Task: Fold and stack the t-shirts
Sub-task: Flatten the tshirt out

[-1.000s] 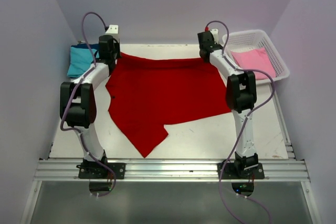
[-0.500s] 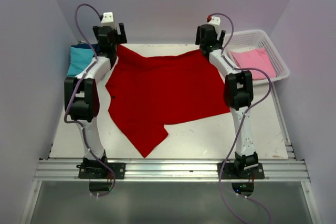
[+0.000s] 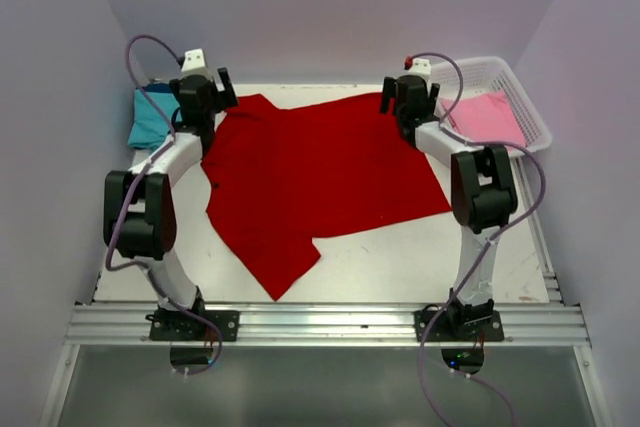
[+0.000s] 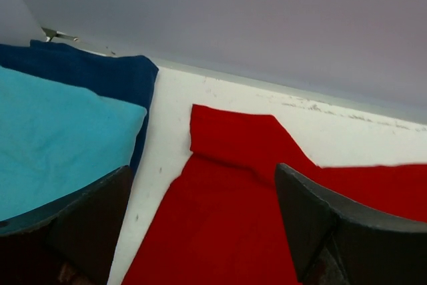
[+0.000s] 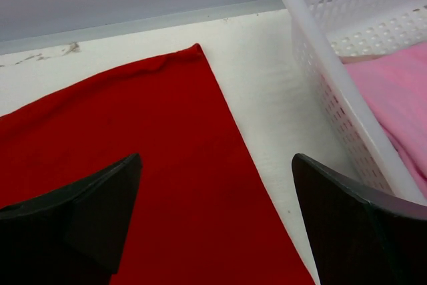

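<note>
The red t-shirt (image 3: 320, 182) lies spread over the middle of the table, one sleeve pointing to the near edge. Its far left sleeve (image 4: 230, 135) is folded over, and its far right corner (image 5: 190, 55) lies flat. My left gripper (image 3: 215, 97) (image 4: 201, 178) hovers open above the shirt's far left part, holding nothing. My right gripper (image 3: 408, 105) (image 5: 215, 165) hovers open over the far right edge, also holding nothing. A teal t-shirt (image 3: 150, 117) (image 4: 60, 138) rests on a dark blue one (image 4: 100, 75) at the far left. A pink t-shirt (image 3: 485, 112) (image 5: 393, 91) lies in the basket.
The white lattice basket (image 3: 528, 112) (image 5: 320, 65) stands at the far right corner, close beside my right gripper. Walls enclose the table on the left, back and right. An aluminium rail (image 3: 320, 325) runs along the near edge, where both arm bases stand.
Both grippers opened and let go of the red t-shirt's far edge, which dropped flat onto the table. The left sleeve has folded over. Both grippers now stand a little apart from the cloth.
</note>
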### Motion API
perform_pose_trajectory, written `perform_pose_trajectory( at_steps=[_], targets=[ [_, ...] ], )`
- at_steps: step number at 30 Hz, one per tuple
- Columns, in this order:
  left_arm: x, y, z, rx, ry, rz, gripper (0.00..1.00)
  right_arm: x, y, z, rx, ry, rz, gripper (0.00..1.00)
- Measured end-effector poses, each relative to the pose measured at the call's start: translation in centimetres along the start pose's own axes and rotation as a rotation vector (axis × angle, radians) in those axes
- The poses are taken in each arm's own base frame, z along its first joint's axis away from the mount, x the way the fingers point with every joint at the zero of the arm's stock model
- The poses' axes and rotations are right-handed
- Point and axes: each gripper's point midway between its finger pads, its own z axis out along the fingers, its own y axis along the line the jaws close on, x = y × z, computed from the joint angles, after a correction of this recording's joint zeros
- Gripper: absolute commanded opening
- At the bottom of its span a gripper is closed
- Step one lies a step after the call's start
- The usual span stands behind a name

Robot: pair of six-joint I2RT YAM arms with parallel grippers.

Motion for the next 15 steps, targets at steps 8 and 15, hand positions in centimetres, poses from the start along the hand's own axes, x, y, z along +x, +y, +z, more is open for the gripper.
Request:
perform_pose_trajectory(
  at_steps=[8, 15],
  targets=[
    [1.6, -4.1, -10.0, 0.197, 0.118, -0.104, 0.18, -3.3, 0.0, -8.5, -0.157, 0.013, 0.048, 0.00],
    [10.5, -9.9, -23.4, 0.462, 0.520, -0.024, 0.61, 4.4, -2.8, -17.2, -0.178, 0.256, -0.006, 0.37]
  ],
)
